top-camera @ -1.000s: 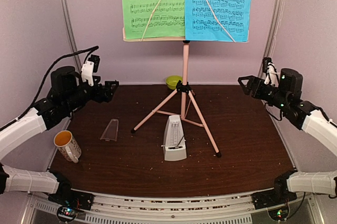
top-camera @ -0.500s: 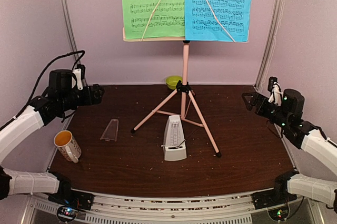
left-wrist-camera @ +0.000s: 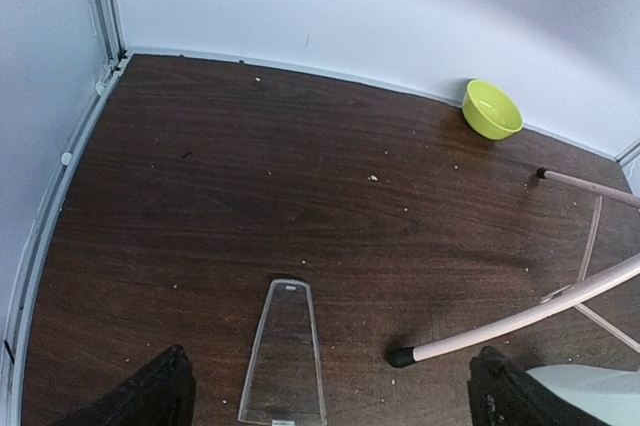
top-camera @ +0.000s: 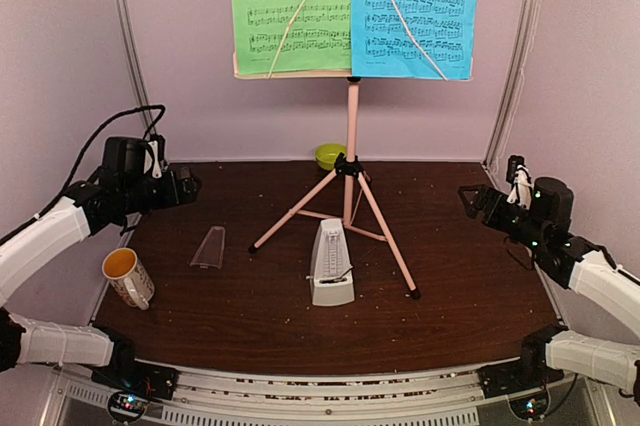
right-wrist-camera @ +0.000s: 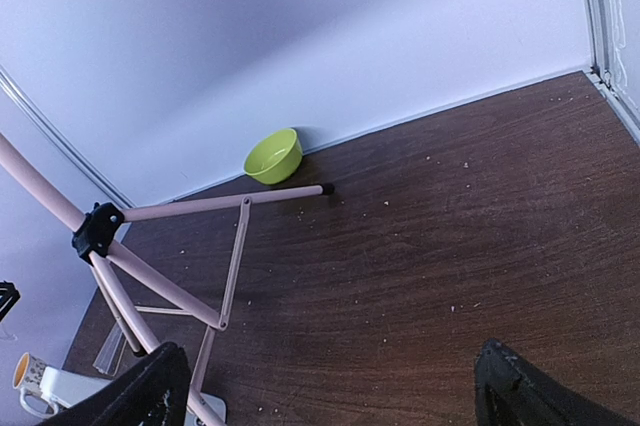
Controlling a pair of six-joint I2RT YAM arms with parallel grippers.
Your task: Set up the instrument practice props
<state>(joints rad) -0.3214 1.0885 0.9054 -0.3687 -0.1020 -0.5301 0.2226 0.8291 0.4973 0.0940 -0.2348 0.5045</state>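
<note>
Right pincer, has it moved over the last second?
Yes. The right pincer has dropped down the overhead view: it was level with the green bowl, and now sits below it.

The dark bench [top-camera: 480, 276] is carrying a pink music stand [top-camera: 352, 126] standing on three legs near the middle, with a pale metronome [top-camera: 331, 264] sitting upright between the two front legs. A clear cover [top-camera: 209, 247] is lying flat further left, a mug [top-camera: 127, 277] is standing at the left edge, and a lime-green bowl [top-camera: 330, 155] is sitting by the back wall.
</note>
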